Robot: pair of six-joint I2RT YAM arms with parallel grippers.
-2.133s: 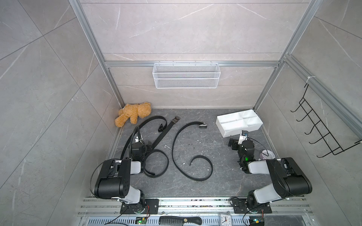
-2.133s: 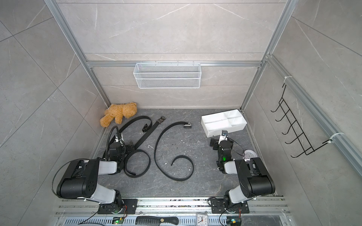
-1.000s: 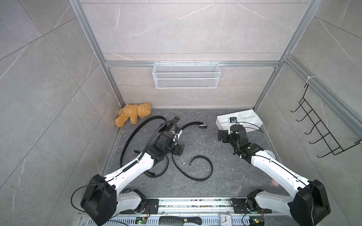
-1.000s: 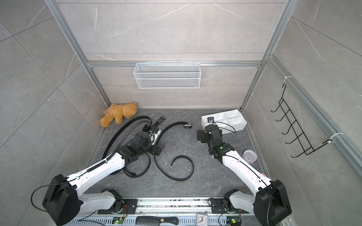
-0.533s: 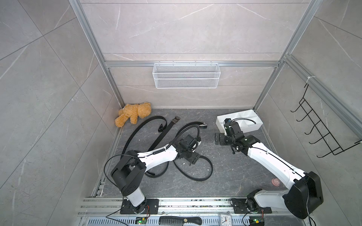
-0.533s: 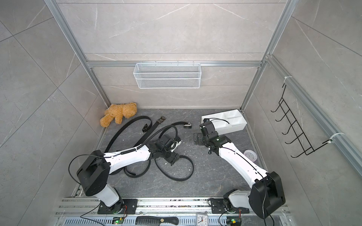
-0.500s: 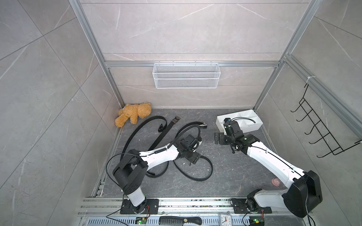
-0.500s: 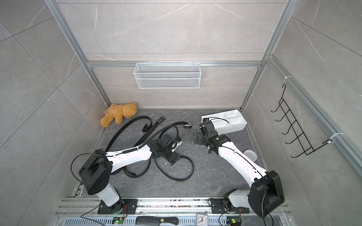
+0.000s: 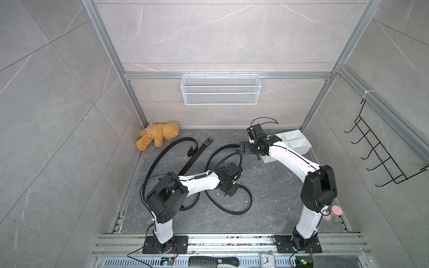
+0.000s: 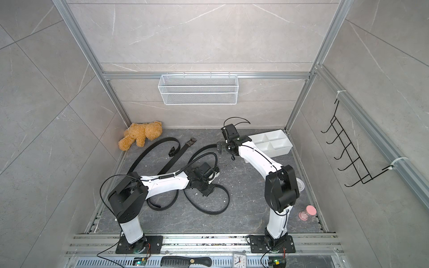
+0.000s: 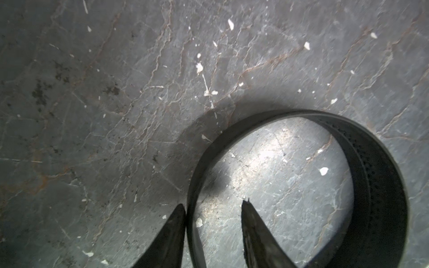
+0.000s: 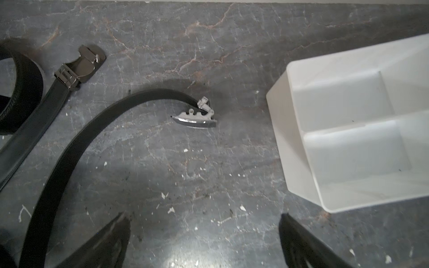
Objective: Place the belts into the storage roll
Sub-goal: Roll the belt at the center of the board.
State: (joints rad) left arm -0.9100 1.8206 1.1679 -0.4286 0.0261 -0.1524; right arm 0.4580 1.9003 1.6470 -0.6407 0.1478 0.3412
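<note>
Mid-frame in a top view, middle belt snakes up-down the frame, buckle at its upper end, toward our storage roll at right. We see left gripper straddling its curled tail, unclamped; right gripper wide open by the buckle.

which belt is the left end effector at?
The S-curved middle belt: its curled tail stands on edge inside the open left end effector, touching one finger. The hooked belt and the straight belt lie farther off, toward the teddy bear.
</note>
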